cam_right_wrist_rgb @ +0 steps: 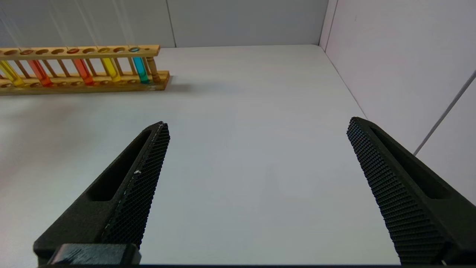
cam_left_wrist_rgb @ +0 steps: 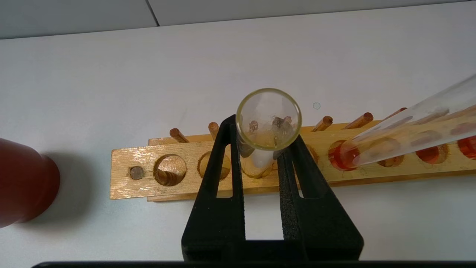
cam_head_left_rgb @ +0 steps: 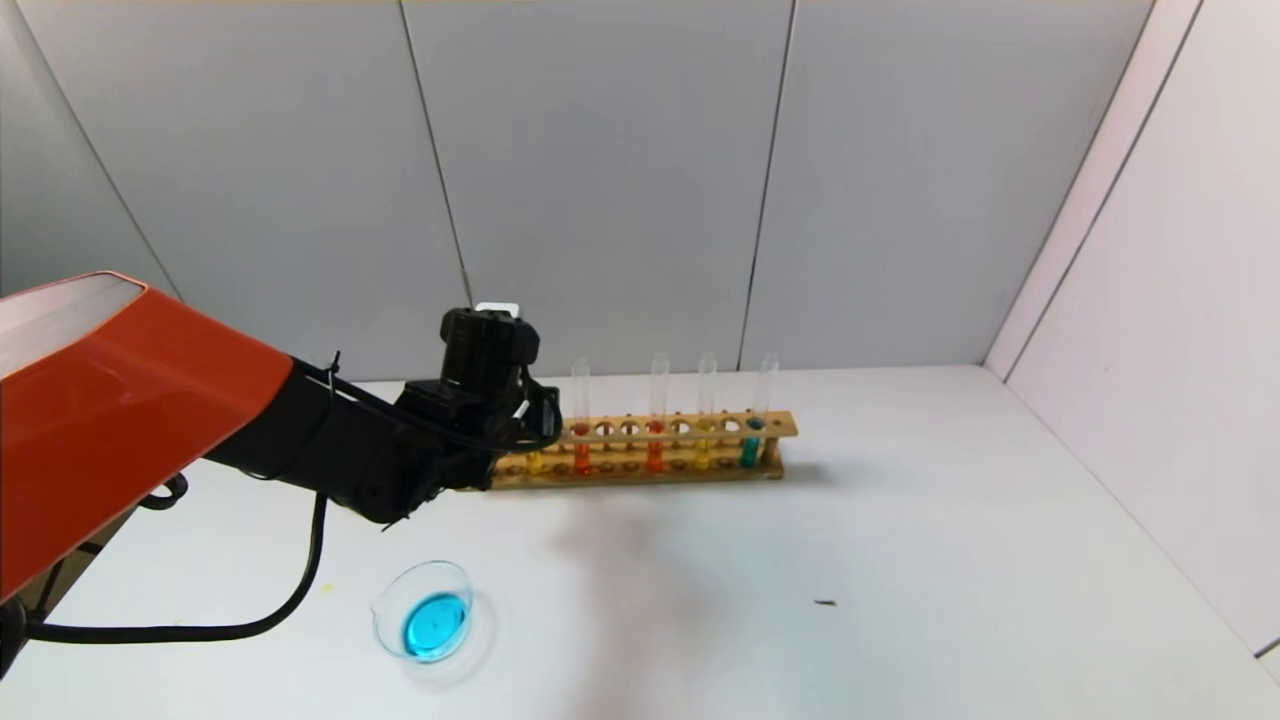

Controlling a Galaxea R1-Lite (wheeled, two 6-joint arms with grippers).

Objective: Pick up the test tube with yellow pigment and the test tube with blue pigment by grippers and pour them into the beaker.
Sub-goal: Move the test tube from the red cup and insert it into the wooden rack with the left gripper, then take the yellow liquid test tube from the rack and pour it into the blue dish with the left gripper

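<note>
Left tool (cam_left_wrist_rgb: 266, 149) clamped on a test tube with yellow pigment (cam_left_wrist_rgb: 268, 123) at centre frame over the wooden rack (cam_left_wrist_rgb: 372, 163), right tool (cam_right_wrist_rgb: 256, 160) wide open above the tabletop (cam_right_wrist_rgb: 245, 111), beaker (cam_head_left_rgb: 428, 612) lower left.

- Left arm: black-and-orange, extended forward from the left; wrist angled downward.
- Left pincer (cam_left_wrist_rgb: 262, 149): fingers (cam_left_wrist_rgb: 223, 163) drawn together, clamped on either side of a glass tube.
- Right pincer (cam_right_wrist_rgb: 256, 145): fingers (cam_right_wrist_rgb: 148, 163) spread wide apart, nothing held between them.
</note>
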